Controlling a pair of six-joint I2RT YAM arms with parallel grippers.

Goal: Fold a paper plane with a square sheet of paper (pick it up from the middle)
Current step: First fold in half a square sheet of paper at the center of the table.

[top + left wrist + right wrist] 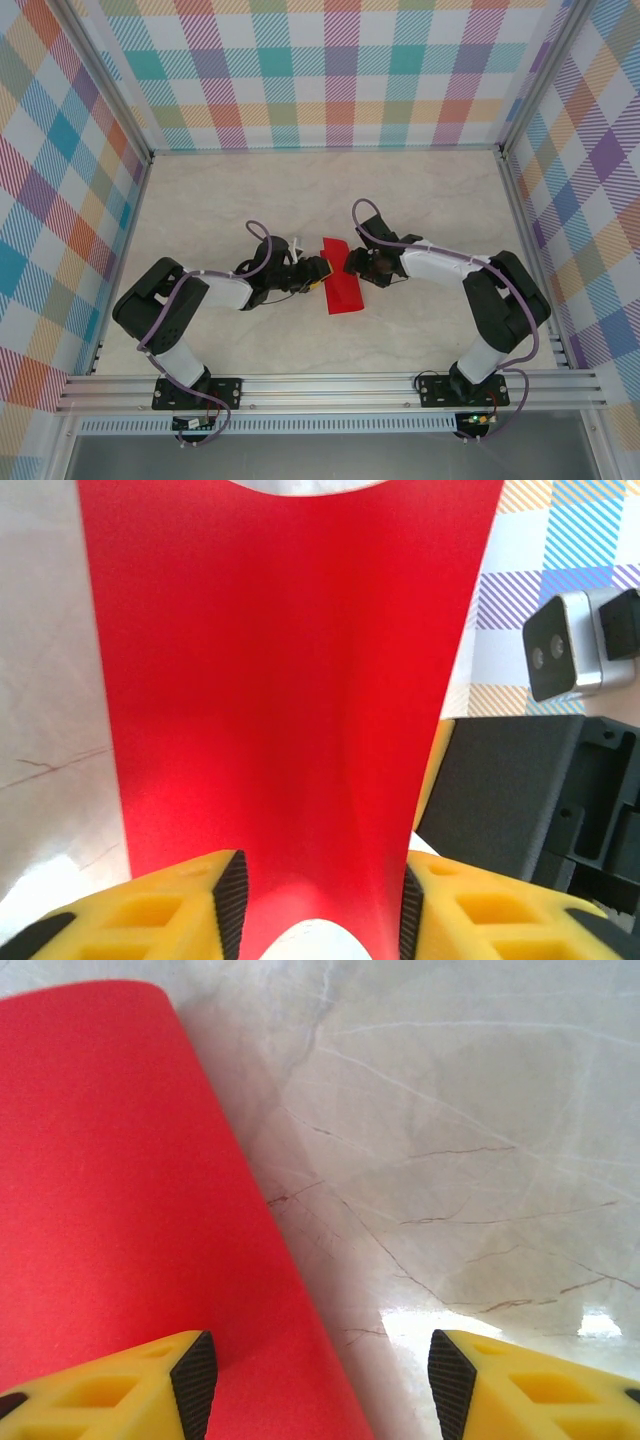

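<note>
Two pincers meet at the square sheet of paper, mid-frame on the worktop; from above, grips are unreadable. Wrist views help: the left pincer is still closing on the bowed sheet, the right pincer gapes over its edge.

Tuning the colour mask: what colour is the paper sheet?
The paper sheet is plain bright red; clearest in left wrist view.

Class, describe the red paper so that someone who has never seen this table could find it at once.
Start at the pale marble-patterned table walled in by checked panels, and look to its middle. There, between the left claw and the right claw, sits the red sheet of paper. It is the one plain red thing there, bowed rather than flat.
</note>
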